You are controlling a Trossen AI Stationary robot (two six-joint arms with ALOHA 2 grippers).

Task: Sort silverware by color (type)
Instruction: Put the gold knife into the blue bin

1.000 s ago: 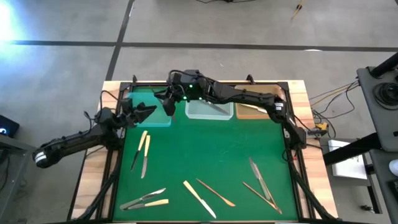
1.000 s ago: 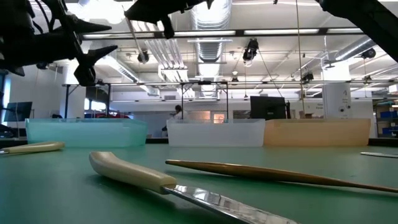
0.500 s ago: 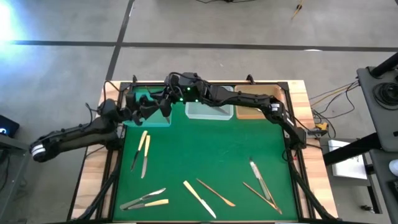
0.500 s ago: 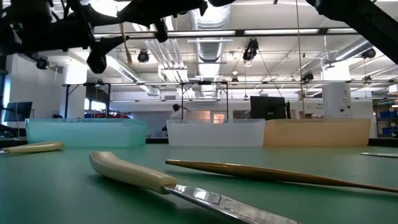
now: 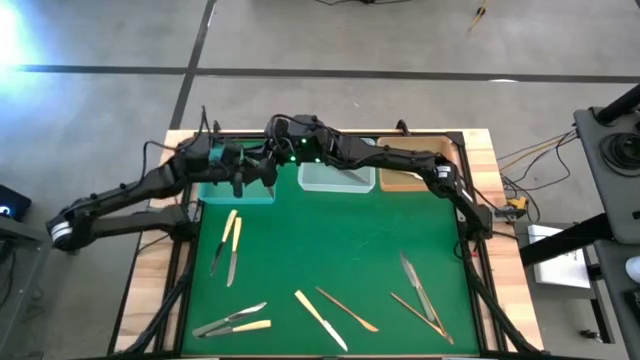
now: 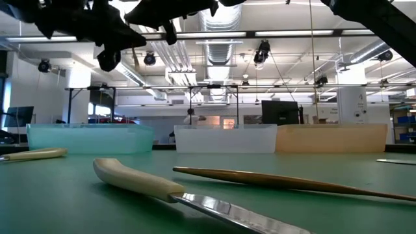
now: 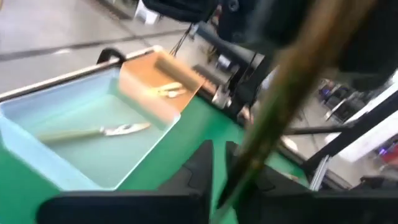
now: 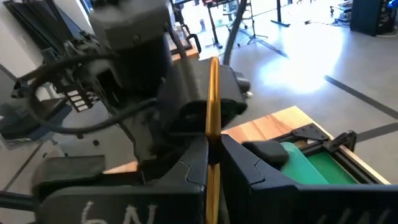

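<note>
A slim golden-bronze piece of silverware (image 8: 212, 93) is held in the air over the blue tray (image 5: 240, 190) at the mat's far left. My right gripper (image 5: 270, 163) reaches in from the right and is shut on it. My left gripper (image 5: 250, 166) comes from the left and is shut on the same piece (image 7: 292, 68). Other silverware lies flat on the green mat: cream and silver pieces (image 5: 228, 245) at the left, a cream-handled knife (image 5: 320, 320) and a golden piece (image 5: 347, 308) near the front. My left gripper pinches the golden piece between its two fingers at a spot along its shaft (image 7: 239, 163). It comes in about level from the table's left, with the fingers across the piece. The piece is clear of the tray and the mat. My right gripper pinches the same piece between its two fingers (image 8: 213, 146), level from the table's right, fingers across it. The piece runs on past the fingers into the left gripper's fingers (image 8: 186, 118), lifted clear.
Three trays stand in a row along the far edge: blue, then clear (image 5: 337, 178) with a silver piece in it, then tan (image 5: 400, 178) with pieces in it. More silver and golden pieces (image 5: 420, 290) lie at the front right, others (image 5: 235, 320) at the front left.
My left gripper has risen and moved toward the right gripper, levelling out and rolling as it went. It stood open a second ago and has now shut on the golden piece. The right gripper has kept still with the piece.
</note>
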